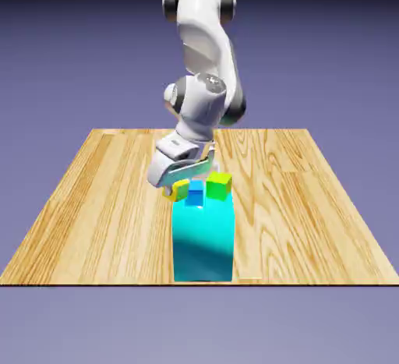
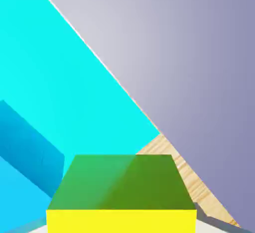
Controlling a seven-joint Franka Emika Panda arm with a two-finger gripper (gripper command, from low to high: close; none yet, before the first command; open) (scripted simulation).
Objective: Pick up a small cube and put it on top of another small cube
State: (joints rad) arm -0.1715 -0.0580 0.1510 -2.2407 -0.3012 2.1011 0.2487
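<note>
Beside the blue cube (image 1: 195, 194) atop the cyan block (image 1: 203, 244), my pincer (image 1: 178, 190) grips the yellow cube (image 2: 121, 221), so I'd lift it straight up, clear of its neighbour, before moving across.

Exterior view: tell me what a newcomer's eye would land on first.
The tall, bright cyan block at the near middle of the wooden table would probably grab the eye first. Next comes the white arm reaching down over it, its claw shut on a small yellow cube. Beside that, toward the exterior view's right, sit a blue cube and a green cube.
</note>
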